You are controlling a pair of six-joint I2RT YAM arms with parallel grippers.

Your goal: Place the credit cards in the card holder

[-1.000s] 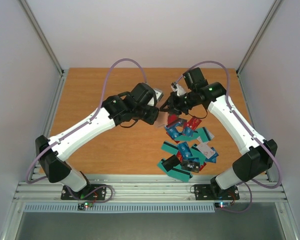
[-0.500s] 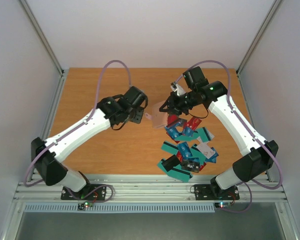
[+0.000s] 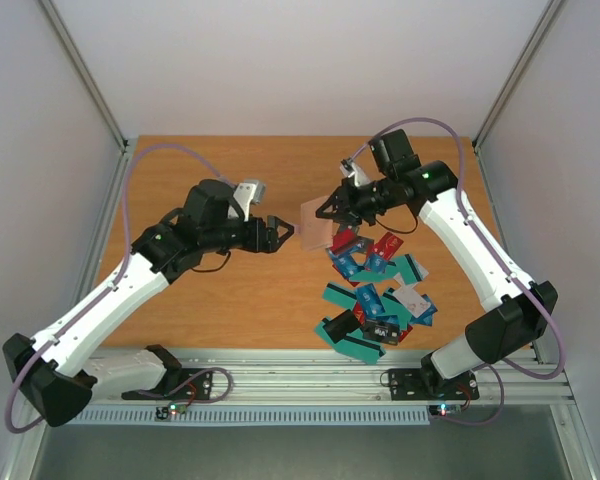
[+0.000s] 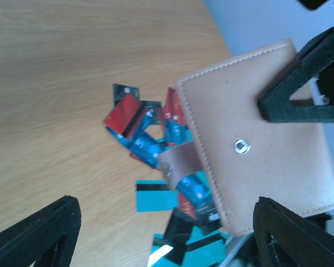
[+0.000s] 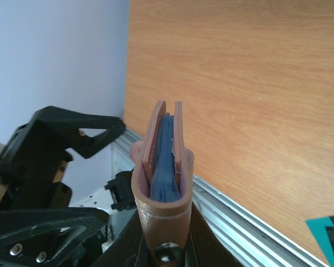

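The tan-brown card holder (image 3: 316, 223) hangs above the table, and my right gripper (image 3: 332, 213) is shut on its folded end. In the right wrist view the card holder (image 5: 164, 161) shows edge-on, with blue lining between its two tan faces. My left gripper (image 3: 277, 232) is open and empty, a short way left of the holder and not touching it. Its wrist view shows the card holder's (image 4: 256, 139) snap face, with a right finger (image 4: 300, 92) across it. The credit cards (image 3: 375, 295), teal, red, blue and white, lie heaped on the table below and to the right.
The credit cards (image 4: 147, 130) spread beneath the holder, one teal card (image 4: 156, 196) lying apart. A metal rail (image 3: 300, 362) runs along the table's near edge. White walls (image 3: 40, 150) enclose both sides and the back.
My left gripper has opened wide and drawn back to the left, away from the card holder. The right gripper still holds the holder in about the same place.
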